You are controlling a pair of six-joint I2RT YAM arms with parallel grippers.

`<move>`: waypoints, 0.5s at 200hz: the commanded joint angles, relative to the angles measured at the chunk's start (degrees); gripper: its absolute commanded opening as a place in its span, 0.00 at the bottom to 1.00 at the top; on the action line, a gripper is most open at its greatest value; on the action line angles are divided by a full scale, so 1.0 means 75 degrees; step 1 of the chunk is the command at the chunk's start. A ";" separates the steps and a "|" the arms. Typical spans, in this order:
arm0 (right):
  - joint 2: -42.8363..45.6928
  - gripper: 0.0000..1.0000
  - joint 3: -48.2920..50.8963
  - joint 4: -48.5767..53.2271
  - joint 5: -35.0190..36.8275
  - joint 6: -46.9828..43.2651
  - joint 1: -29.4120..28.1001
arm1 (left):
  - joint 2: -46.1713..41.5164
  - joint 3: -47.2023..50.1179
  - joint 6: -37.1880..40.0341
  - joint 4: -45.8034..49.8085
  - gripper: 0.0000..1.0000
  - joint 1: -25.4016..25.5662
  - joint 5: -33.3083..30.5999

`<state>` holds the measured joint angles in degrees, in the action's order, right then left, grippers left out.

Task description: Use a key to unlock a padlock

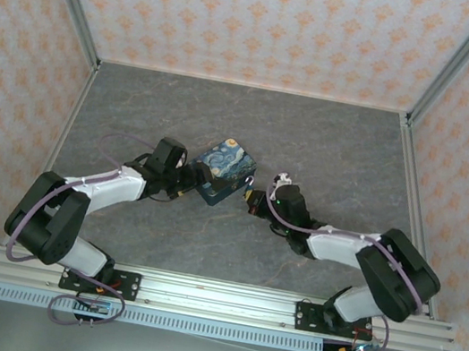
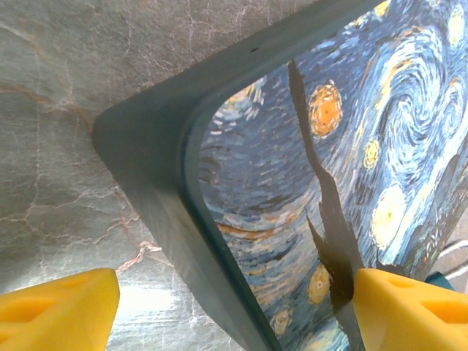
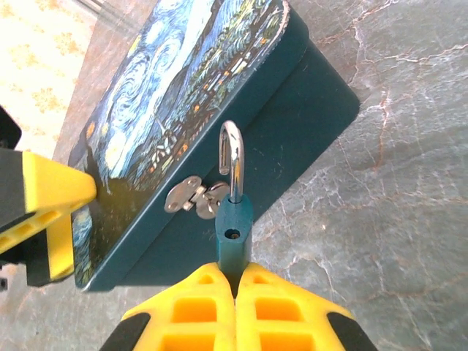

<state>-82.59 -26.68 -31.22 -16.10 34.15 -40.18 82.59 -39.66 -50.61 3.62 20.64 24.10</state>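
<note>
In the right wrist view the padlock [image 3: 234,232] sat in the lower middle of the frame. Its teal body was pinched between the yellow fingers [image 3: 197,307] of the right gripper [image 3: 235,274], whose jaws were clamped on it from below. A round keyhole [image 3: 232,235] faced the camera. The silver shackle [image 3: 232,162] rose straight up from the body, to the right of the silver clasp [image 3: 191,196] on the dark side wall of the swirl-printed tin [image 3: 175,80], which ran from the upper middle down to the lower left. The shackle was not latched. In the top view the tin lay near the centre of the grey marbled table [image 1: 338,157], with the left gripper [image 1: 186,182] at its left corner. In the left wrist view that gripper's jaws stood wide apart around the tin's corner. The finger at the lower right of the frame lay over the printed lid, and the one at the lower left hung over the table, clear of the side wall.
</note>
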 commanded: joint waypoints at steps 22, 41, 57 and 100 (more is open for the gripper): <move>0.1199 0.01 0.0260 0.1434 -0.0336 -0.0521 0.0023 | -0.0491 -0.0422 0.0477 0.1161 0.89 0.0039 -0.0463; 0.1683 0.00 0.0333 0.1811 -0.0695 -0.0600 0.0017 | -0.0797 -0.0587 0.0587 0.1311 0.94 0.0013 -0.0581; 0.1929 0.00 0.0370 0.2171 -0.1019 -0.0607 0.0020 | -0.1116 -0.0697 0.0709 0.1501 0.97 0.0001 -0.0756; 0.2281 0.00 0.0509 0.2678 -0.2081 -0.0484 0.0061 | -0.2197 -0.0430 0.1135 0.1647 0.98 0.0000 -0.1186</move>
<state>-66.17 -24.43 -14.20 -25.71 30.79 -40.07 70.19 -43.48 -45.54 13.61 20.62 18.83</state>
